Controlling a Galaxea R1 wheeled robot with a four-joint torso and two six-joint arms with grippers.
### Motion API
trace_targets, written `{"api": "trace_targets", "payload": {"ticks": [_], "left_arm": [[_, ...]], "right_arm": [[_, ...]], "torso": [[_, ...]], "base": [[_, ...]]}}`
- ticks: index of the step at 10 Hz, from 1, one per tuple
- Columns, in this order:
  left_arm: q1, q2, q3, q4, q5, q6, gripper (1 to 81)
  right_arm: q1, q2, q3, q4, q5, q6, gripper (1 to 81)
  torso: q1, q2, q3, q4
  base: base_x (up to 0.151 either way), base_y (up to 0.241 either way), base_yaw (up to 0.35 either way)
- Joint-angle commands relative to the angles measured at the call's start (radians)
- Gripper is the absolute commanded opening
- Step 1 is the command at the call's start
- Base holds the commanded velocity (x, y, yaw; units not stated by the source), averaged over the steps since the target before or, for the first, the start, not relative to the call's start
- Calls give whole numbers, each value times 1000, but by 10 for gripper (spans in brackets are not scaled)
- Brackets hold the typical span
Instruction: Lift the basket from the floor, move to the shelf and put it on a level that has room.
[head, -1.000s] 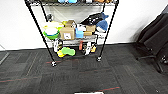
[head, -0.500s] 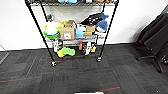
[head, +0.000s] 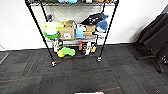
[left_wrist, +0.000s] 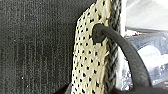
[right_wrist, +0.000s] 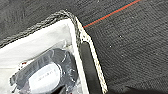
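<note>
The floor (head: 82, 75), dark grey carpet with thin red lines, spreads across the near part of the head view. The shelf (head: 37, 27), a black wire rack on casters, stands at the far side against a white wall; its middle tier is crowded with cardboard boxes (head: 67, 32), a green and white bowl (head: 51, 33) on the left and a dark bag (head: 93, 18) on the right. A green item (head: 68, 51) lies under the rack near its left front caster (head: 53, 64). A dark chair (head: 155, 35) stands at the far right.

The basket (left_wrist: 91, 57) shows close in the left wrist view: cream woven wall, dark braided rim, 1 black loop handle (left_wrist: 125, 52) rising from it. The right wrist view shows its corner (right_wrist: 77, 32) over the carpet, white-lined, with a dark plastic-wrapped item (right_wrist: 47, 72) inside. A pale sliver at the near edge of the head view may be its rim. Whether either gripper is wide, narrow or clamped, I cannot tell.
</note>
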Motion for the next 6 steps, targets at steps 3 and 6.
{"api": "trace_targets", "payload": {"ticks": [3,6], "left_arm": [[-77,-2,36,-46,56,-3,811],[-77,-7,36,-46,56,-2,811]], "right_arm": [[71,-19,29,17,-28,22,811],[68,-21,24,16,-28,22,10]], "torso": [[0,0,0,0],[0,0,0,0]], "base": [[0,0,0],[0,0,0]]}}
